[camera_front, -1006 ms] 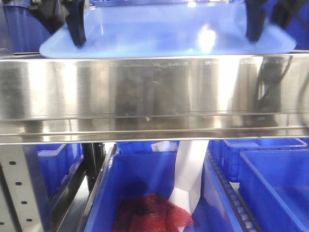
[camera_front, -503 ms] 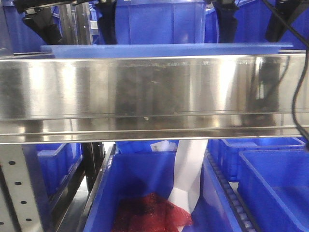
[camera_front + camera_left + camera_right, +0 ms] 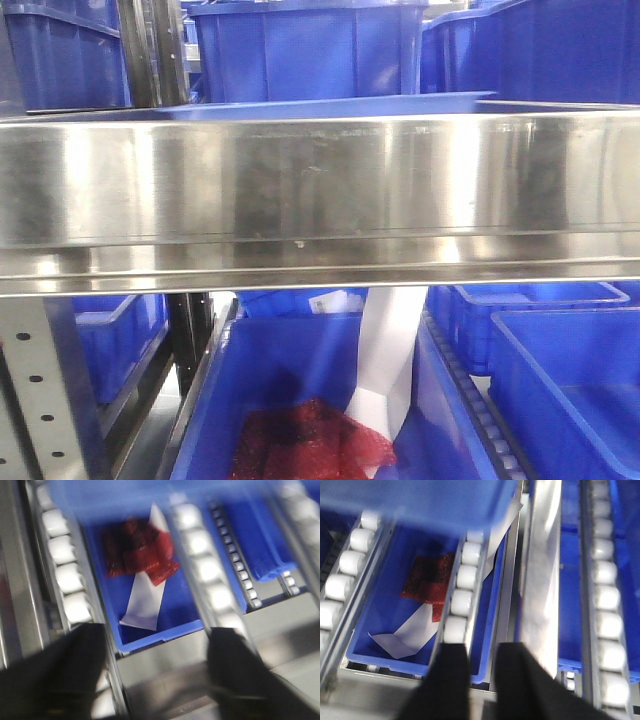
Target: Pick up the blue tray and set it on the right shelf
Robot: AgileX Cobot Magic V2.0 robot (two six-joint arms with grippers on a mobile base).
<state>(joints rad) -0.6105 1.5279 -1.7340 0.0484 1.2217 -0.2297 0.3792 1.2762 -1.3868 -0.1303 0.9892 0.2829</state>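
Light-blue tray [image 3: 340,105] lay flat on the steel right shelf [image 3: 320,180], at 12 o'clock. Left gripper [image 3: 155,675] was released, right gripper [image 3: 479,675] nearly closed, empty. Placing looked done; next, arms should clear away.

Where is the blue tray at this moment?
In the front-facing view the blue tray lies flat on top of the right shelf, only its edge showing above the steel front, left of centre to right, before the dark-blue bins.

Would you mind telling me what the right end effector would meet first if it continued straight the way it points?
Probably the white rollers just ahead of the right end effector, beside the dark-blue bin; depth is unclear.
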